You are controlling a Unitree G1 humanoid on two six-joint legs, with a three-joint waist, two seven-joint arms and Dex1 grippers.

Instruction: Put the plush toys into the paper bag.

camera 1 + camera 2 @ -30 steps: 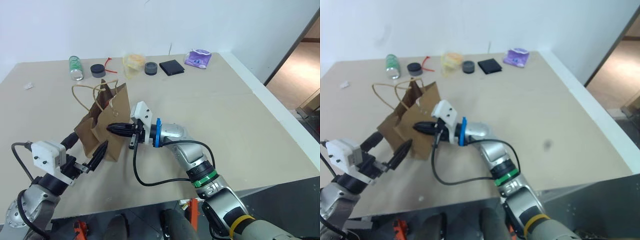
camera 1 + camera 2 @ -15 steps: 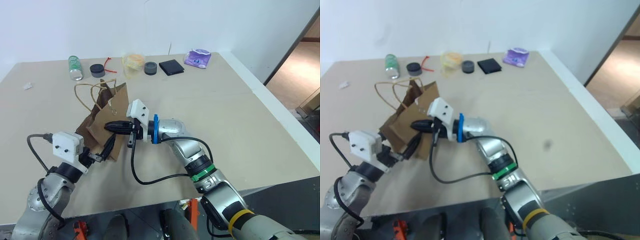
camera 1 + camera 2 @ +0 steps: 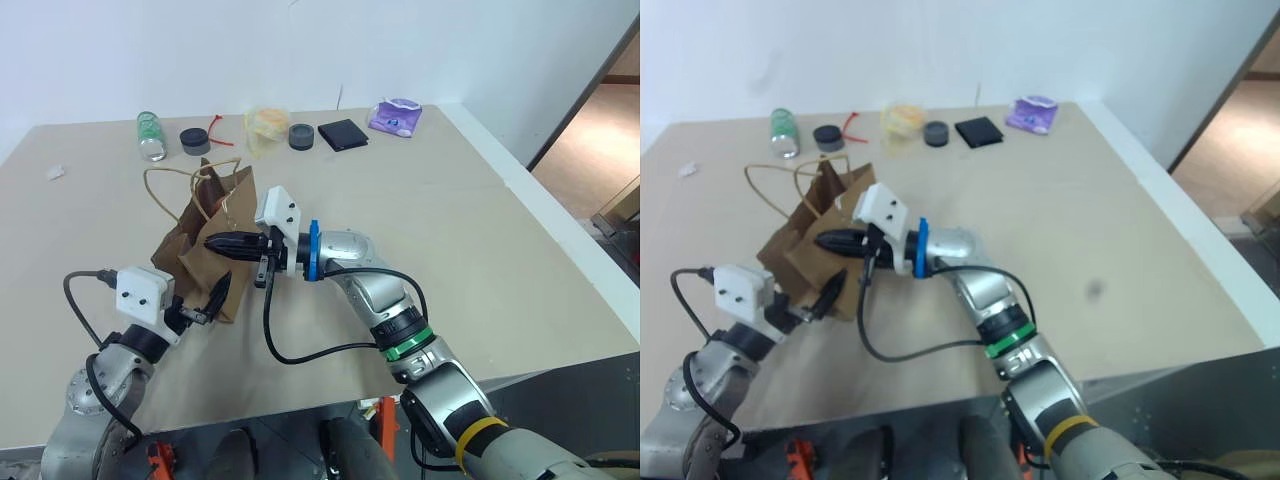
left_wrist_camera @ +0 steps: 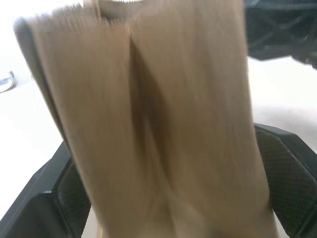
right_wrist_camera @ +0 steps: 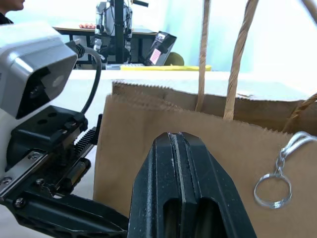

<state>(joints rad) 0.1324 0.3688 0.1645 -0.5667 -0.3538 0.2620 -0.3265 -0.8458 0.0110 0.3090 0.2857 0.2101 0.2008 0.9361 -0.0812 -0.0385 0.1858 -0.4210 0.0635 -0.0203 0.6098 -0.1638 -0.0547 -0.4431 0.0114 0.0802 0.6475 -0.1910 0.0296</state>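
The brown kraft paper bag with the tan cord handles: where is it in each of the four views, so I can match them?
Left eye view: brown kraft paper bag, left of centre, on the table.
Right eye view: left of centre.
Left wrist view: the bag's side stands between the open left gripper's fingers.
Right wrist view: the bag rises behind the shut right gripper.
Shared landmark: the bag's tan cord handles.

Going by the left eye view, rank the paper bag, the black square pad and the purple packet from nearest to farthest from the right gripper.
1. Paper bag: right at the right gripper, mid-table.
2. Black square pad: along the table's far edge, to the gripper's right.
3. Purple packet: farther right, by the far corner.
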